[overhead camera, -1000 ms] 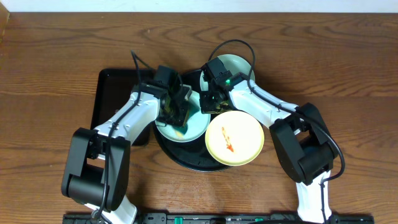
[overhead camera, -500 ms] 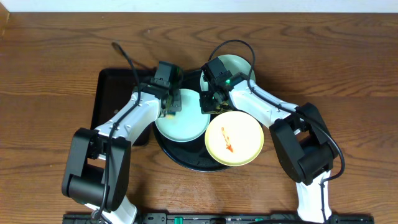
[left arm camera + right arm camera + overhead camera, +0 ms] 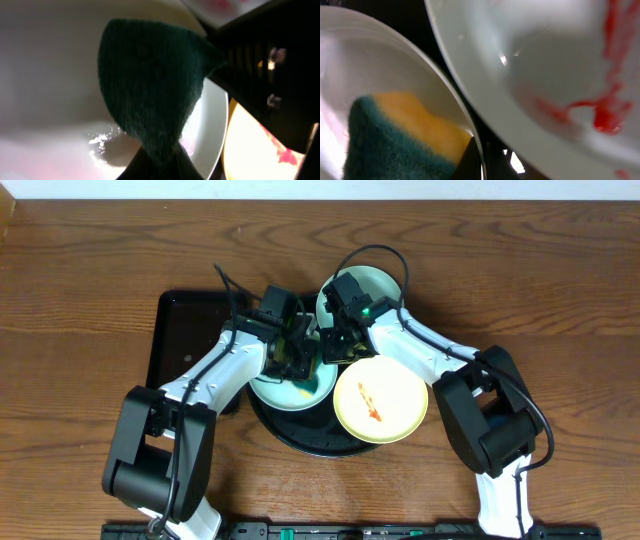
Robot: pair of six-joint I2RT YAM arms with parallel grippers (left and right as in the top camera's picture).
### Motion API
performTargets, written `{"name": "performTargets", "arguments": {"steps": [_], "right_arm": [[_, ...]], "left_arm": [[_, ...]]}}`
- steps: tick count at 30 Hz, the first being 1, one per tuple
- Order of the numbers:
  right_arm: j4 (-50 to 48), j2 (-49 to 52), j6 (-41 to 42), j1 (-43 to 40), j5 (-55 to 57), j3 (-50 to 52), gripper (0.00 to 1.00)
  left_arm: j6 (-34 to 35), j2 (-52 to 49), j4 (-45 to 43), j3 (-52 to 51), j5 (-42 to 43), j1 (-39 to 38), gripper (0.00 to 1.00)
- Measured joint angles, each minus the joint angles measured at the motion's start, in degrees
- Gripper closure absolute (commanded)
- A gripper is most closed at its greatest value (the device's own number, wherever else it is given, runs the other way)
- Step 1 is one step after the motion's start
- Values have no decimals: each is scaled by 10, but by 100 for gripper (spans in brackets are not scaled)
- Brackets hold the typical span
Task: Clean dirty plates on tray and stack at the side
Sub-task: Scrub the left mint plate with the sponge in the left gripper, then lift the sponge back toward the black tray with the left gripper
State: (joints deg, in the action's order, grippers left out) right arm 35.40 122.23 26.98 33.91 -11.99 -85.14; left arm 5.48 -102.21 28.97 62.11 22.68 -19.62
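My left gripper (image 3: 293, 362) is clenched on the sponge (image 3: 150, 90), pressing it into the left mint plate (image 3: 272, 392) on the tray (image 3: 290, 438). My right gripper (image 3: 335, 345) is closed at that plate's rim. The yellow plate (image 3: 380, 400) and far mint plate (image 3: 385, 285) show red smears. With all 3 on the tray, nothing is stacked yet.

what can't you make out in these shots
1. Left wrist: the sponge covers part of the mint plate, hiding any smears beneath.
2. Overhead: the right hand is tucked under its own wrist; what it pinches is unclear.
3. Right wrist: the smeared plate is blurred and cut off by the edges.
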Motion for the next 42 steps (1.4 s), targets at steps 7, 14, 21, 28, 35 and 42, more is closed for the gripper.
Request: {"name": "performTargets", "arguments": {"steps": [7,14,21,28,35,42], "right_arm": [[-1,0,0,-3,0,0,99],[-1,0,0,-3,0,0,99],[-1,0,0,-3,-1,0,99],[0,0,0,-3,-2,0,99],[0,0,-1,-3,-5,0,99],[22,0,-36,-3,-10,-11,99]], "left_arm": [[51,0,-114,-4,-152,0,93],[178,0,-45,-4,-315,2,93],[141,2,2,0,-205,7,93],[53,39,15,10,-13,5,93],[66,141,12,50,-83,78,93],[110,167,26,52,-178,180,92]]}}
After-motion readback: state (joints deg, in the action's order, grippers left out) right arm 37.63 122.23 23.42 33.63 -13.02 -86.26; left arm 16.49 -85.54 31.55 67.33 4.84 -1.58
